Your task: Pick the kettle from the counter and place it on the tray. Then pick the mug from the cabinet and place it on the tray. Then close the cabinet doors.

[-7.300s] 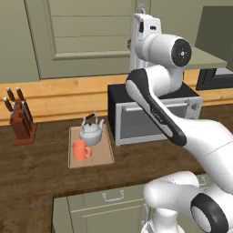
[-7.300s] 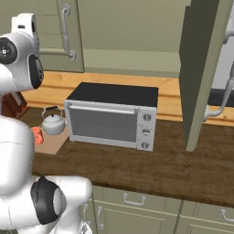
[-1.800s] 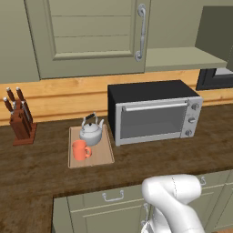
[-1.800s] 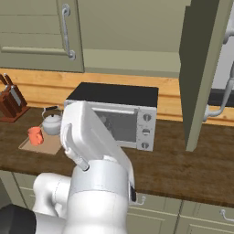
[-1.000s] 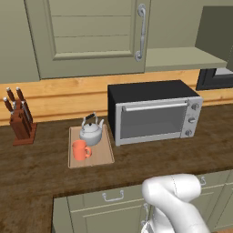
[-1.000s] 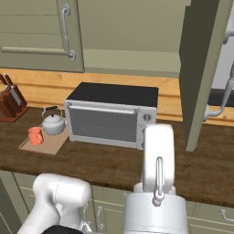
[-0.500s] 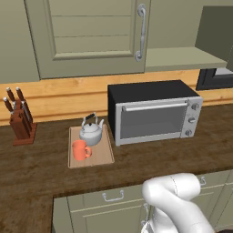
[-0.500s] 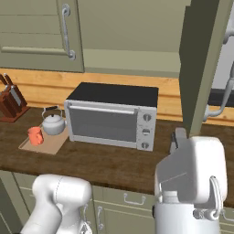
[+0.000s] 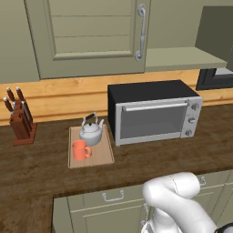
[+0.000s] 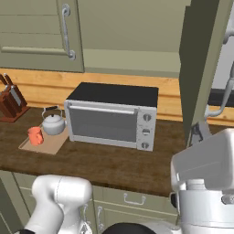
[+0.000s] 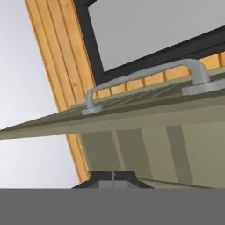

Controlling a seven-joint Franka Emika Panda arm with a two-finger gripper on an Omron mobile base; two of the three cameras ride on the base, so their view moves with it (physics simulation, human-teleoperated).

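The silvery kettle (image 9: 91, 132) (image 10: 53, 123) and the orange mug (image 9: 81, 150) (image 10: 35, 135) both stand on the light wooden tray (image 9: 103, 154) (image 10: 51, 143) on the dark counter (image 9: 41, 173), left of the toaster oven. The cabinet (image 9: 179, 58) has its left door (image 9: 91, 36) closed. Its right door (image 10: 201, 68) stands open, edge-on. In the hand view, my gripper (image 11: 113, 179) is shut and empty. It sits close against the open door's green panel (image 11: 176, 140), just below its curved silver handle (image 11: 145, 77).
A black and silver toaster oven (image 9: 154, 113) (image 10: 114, 116) stands mid-counter. A knife block (image 9: 20, 120) is at the far left by the wooden backsplash. My white arm (image 10: 205, 178) fills the lower right of the right base view. Green drawers (image 9: 113, 200) run under the counter.
My arm has swung from the middle of the right base view over to the right, toward the open door. Kettle, mug and tray have not moved.
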